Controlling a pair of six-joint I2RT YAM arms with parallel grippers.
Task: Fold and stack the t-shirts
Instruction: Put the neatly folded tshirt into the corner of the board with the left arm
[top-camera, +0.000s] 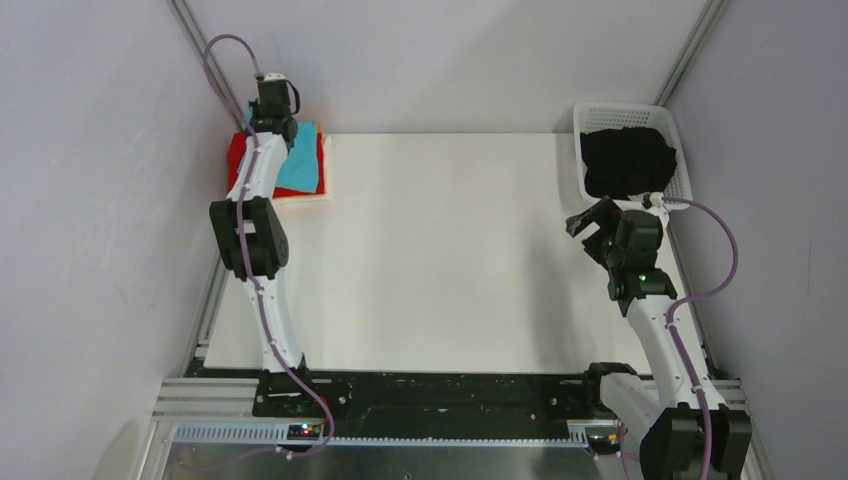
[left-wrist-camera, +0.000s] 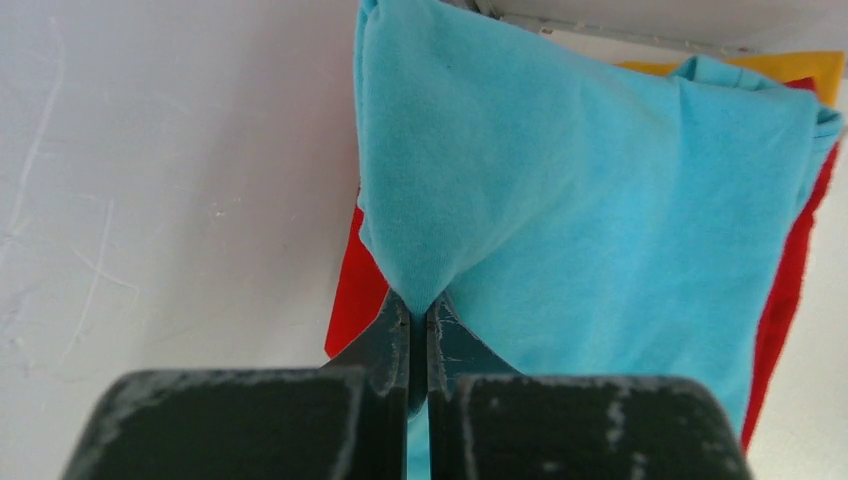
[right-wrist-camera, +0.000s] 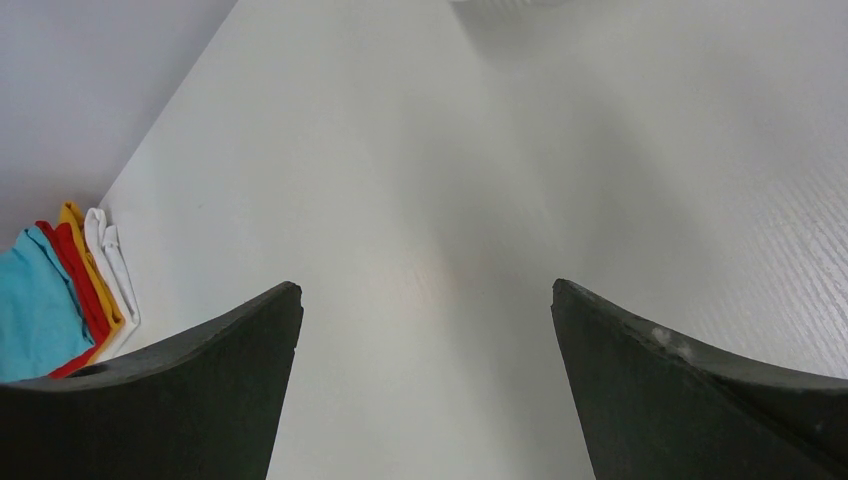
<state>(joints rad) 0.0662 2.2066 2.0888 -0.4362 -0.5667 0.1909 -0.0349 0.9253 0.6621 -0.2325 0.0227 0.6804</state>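
Note:
A stack of folded t-shirts lies at the table's far left corner: the turquoise-blue t-shirt (top-camera: 303, 165) on top, then red (top-camera: 236, 152), orange and white (top-camera: 322, 196) ones. My left gripper (top-camera: 274, 125) is shut on a pinched fold of the turquoise t-shirt (left-wrist-camera: 590, 190), lifting it over the red shirt (left-wrist-camera: 352, 290); orange (left-wrist-camera: 800, 66) shows beyond. A black t-shirt (top-camera: 628, 160) lies crumpled in the white basket (top-camera: 582, 116). My right gripper (top-camera: 592, 228) is open and empty above bare table, just in front of the basket. The stack also shows in the right wrist view (right-wrist-camera: 60, 295).
The white lattice basket stands at the far right corner. Grey walls close in on the left, right and back. A black and metal rail runs along the near edge (top-camera: 440, 395). The white tabletop (top-camera: 450, 260) stretches between the stack and the basket.

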